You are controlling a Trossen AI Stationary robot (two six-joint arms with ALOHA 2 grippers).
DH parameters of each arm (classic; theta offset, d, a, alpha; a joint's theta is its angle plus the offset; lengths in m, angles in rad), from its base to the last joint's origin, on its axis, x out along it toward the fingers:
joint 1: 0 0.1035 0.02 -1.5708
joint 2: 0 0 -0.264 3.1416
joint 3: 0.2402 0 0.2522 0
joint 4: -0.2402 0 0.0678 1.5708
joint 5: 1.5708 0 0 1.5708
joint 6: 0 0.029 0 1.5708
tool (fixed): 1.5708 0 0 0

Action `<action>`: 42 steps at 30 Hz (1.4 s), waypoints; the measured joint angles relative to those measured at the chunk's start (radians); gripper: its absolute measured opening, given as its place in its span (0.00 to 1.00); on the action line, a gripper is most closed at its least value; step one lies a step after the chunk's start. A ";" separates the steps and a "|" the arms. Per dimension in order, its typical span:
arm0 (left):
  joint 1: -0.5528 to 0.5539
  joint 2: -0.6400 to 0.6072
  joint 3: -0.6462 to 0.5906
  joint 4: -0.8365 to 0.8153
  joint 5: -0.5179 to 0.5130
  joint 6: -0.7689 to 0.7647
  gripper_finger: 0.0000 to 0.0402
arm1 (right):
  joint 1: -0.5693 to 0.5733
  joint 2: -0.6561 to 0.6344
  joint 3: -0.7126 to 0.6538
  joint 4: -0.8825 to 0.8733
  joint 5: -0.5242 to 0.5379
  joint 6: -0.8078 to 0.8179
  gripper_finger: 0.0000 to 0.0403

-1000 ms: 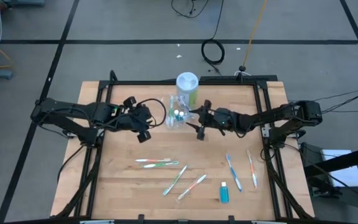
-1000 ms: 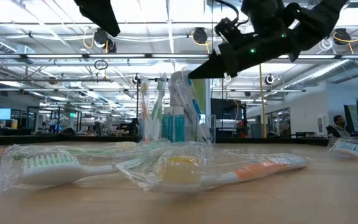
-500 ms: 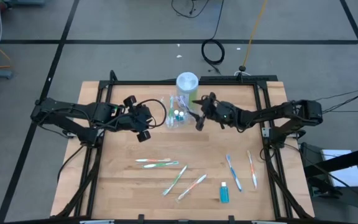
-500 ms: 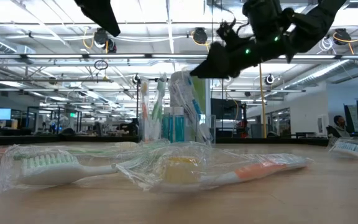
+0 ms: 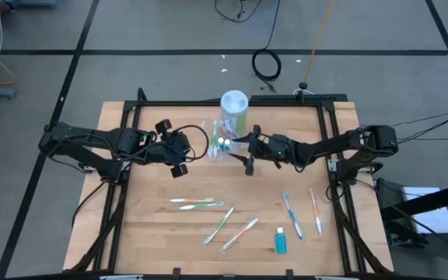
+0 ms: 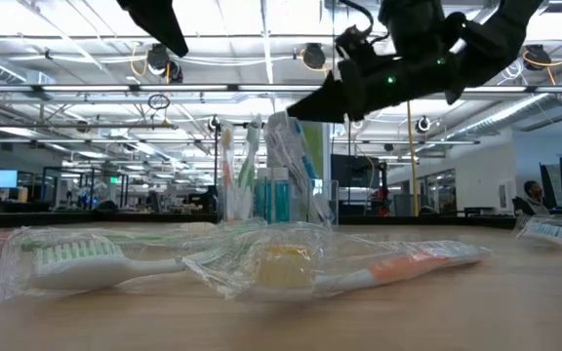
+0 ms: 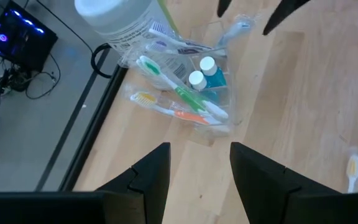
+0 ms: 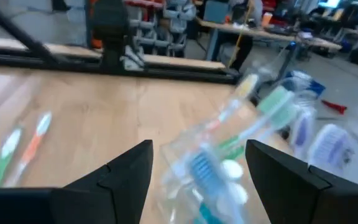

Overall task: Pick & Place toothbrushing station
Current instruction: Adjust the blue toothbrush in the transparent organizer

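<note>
A small clear plastic cup stands at the table's far middle, holding wrapped pastel toothbrushes and blue tubes; it also shows in the low view. My right gripper is open just right of the cup, well above the table. Its fingers stand on either side of a wrapped blue toothbrush that sticks out of the cup. My left gripper is open and empty left of the cup. Several loose toothbrushes and a blue tube lie flat on the near half.
A white-lidded canister with a green label stands just behind the cup. Loose brushes lie at the near middle and near right. A black frame edges the wooden table. Bare wood lies at the near left.
My right gripper has swung toward the far edge beside the canister, turning its wrist, and has then come back toward the near edge to the cup's right side. It has stayed open. The cup and its brushes have kept their place.
</note>
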State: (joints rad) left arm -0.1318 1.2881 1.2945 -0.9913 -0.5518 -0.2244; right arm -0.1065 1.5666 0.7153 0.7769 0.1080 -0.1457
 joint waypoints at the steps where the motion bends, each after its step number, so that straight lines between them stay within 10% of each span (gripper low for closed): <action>1: 0.000 0.000 0.000 0.000 0.000 -0.005 0.43 | -0.006 0.016 0.008 0.009 -0.001 0.000 0.63; 8: 0.000 0.000 0.000 0.000 0.001 -0.009 0.43 | -0.050 0.041 0.009 0.048 0.049 -0.033 0.56; 20: 0.001 0.000 0.000 0.000 -0.007 -0.006 0.43 | -0.072 -0.041 0.007 0.043 0.123 0.189 0.02; 33: 0.001 0.000 0.000 0.000 -0.008 -0.007 0.43 | -0.160 -0.075 0.007 -0.136 0.217 0.622 0.00; 42: 0.001 0.000 0.000 0.000 -0.008 -0.011 0.43 | -0.140 -0.074 0.007 -0.194 0.282 0.589 0.01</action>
State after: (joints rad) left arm -0.1307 1.2881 1.2945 -0.9910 -0.5594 -0.2354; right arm -0.2462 1.4921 0.7223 0.5830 0.3897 0.4434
